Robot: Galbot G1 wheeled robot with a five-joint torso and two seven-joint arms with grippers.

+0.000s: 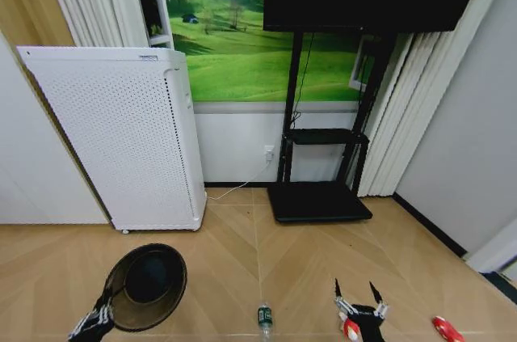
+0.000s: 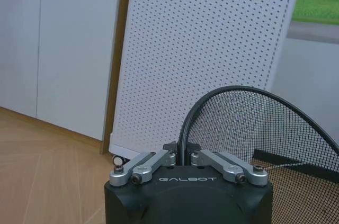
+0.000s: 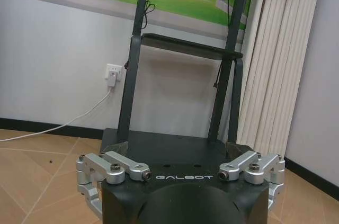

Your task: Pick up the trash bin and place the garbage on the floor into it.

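Head view, near left: my left gripper (image 1: 95, 323) is clamped on the near rim of the trash bin (image 1: 148, 285), a round black wire-mesh basket tilted with its mouth toward the camera over the floor (image 1: 242, 253). Left wrist view: left gripper (image 2: 183, 156), fingers closed on the black rim of the trash bin (image 2: 254, 128), mesh wall to one side; white perforated appliance (image 2: 201, 54) just beyond. Head view, near centre: clear bottle with green label (image 1: 264, 319) lying on the parquet, between the bin and my right gripper. Head view, near right: right gripper (image 1: 359, 295), fingers spread apart, grasping nothing, tips pointing far; one red-and-white piece (image 1: 350, 329) just beside its near left side, whether touching I cannot tell. Second red-and-white piece (image 1: 447, 328) farther right on the floor, well apart from the bin. Right wrist view: right gripper (image 3: 180, 167), linkages splayed wide, facing a black stand (image 3: 175, 128) with a flat base on the floor against the white wall. Head view, far left: white perforated appliance (image 1: 121, 140) standing upright behind the bin.
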